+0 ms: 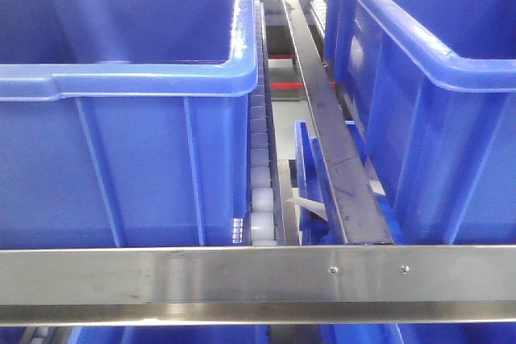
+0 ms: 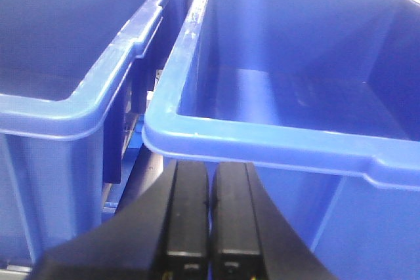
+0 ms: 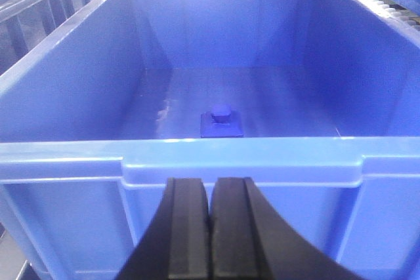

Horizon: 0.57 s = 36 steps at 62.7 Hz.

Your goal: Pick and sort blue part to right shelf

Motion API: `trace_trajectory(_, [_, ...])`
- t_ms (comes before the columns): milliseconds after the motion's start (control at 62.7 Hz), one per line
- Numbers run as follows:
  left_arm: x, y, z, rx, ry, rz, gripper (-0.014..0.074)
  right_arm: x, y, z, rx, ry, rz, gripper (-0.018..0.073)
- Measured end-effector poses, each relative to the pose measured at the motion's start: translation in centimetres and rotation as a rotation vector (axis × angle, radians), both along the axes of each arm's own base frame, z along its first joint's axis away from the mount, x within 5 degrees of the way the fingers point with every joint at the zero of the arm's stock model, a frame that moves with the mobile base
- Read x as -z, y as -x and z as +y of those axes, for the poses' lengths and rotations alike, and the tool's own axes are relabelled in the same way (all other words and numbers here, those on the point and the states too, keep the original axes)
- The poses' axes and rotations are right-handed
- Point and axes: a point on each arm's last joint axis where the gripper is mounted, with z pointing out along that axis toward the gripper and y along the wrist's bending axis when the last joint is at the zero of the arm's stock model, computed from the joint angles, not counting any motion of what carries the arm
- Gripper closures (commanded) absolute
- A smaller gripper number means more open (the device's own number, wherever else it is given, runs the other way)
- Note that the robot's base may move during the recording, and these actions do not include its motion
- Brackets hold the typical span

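Observation:
The blue part (image 3: pixel 221 122), a small square base with a knob on top, lies on the floor of a large blue tub (image 3: pixel 197 155) in the right wrist view. My right gripper (image 3: pixel 210 191) is shut and empty, just outside that tub's near wall, below its rim. My left gripper (image 2: pixel 210 178) is shut and empty, below the near rim of another blue tub (image 2: pixel 262 142). The front view shows the shelf: two blue tubs (image 1: pixel 121 78) (image 1: pixel 451 62), a dark divider rail (image 1: pixel 330 134), white rollers (image 1: pixel 260 175) and a screwed steel front rail (image 1: pixel 242 279). No gripper shows there.
A second tub (image 2: pixel 59 103) stands to the left in the left wrist view. More tubs (image 3: pixel 33 11) stand to the left in the right wrist view. A narrow blue piece (image 1: pixel 310 183) stands in the gap between the tubs beside the divider.

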Motion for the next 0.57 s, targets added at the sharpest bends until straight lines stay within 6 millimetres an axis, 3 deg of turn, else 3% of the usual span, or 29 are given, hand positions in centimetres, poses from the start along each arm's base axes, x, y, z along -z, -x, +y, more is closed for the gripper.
trace_trajectory(574, [0.0, 0.0, 0.0, 0.0, 0.0, 0.0, 0.0473, 0.0, 0.0, 0.0, 0.0, -0.001, 0.0, 0.0501])
